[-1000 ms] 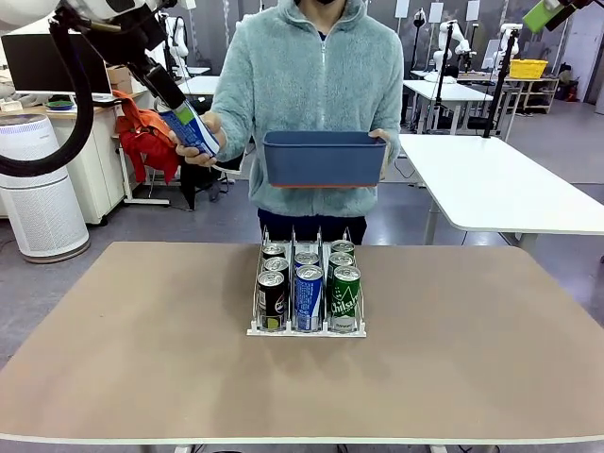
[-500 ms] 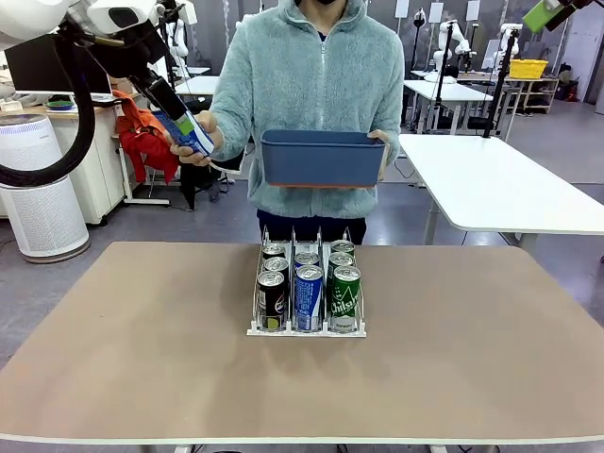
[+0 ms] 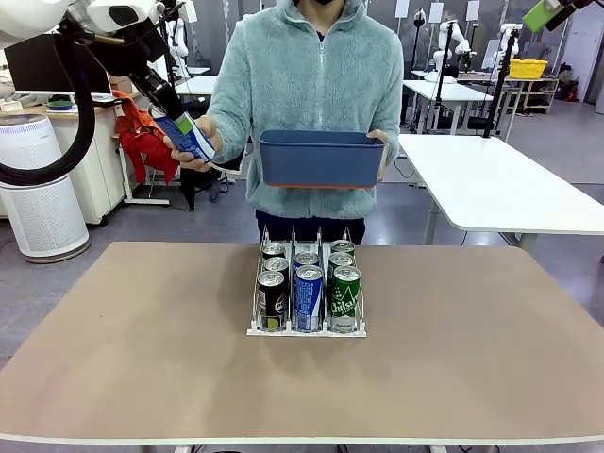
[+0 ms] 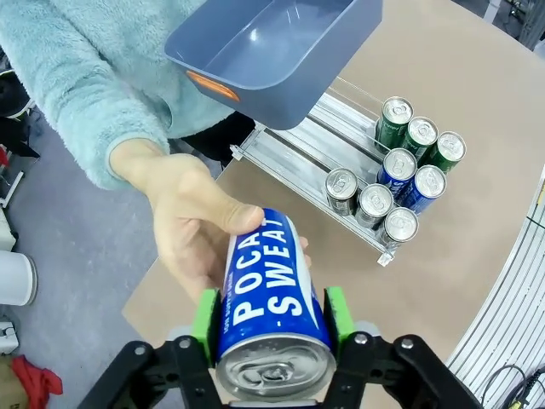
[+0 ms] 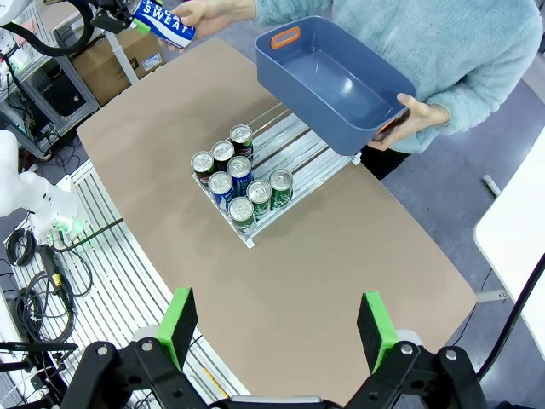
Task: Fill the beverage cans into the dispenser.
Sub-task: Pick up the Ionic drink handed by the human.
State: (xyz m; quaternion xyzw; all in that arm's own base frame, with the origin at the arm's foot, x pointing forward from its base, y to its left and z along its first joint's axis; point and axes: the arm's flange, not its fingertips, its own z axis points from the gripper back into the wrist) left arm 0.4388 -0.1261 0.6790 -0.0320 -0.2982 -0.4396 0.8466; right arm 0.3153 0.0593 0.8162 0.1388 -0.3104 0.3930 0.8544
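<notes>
Handover at far left, dispenser [image 3: 307, 331] waiting on tabletop [image 3: 142, 359].
Eight cans [image 3: 309, 294] crowd its near end, leaving room behind; right end effector [image 5: 278, 328] hangs released. Far left, left end effector [image 4: 272, 317] clamps the blue can [image 4: 266, 277] offered on the person's hand [image 4: 192, 234], likely the next refill; empty tub [image 3: 323, 158] held clear.

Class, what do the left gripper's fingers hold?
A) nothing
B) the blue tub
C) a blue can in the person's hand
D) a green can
C: the fingers of the left gripper clamp the blue can resting in the person's hand.
</notes>
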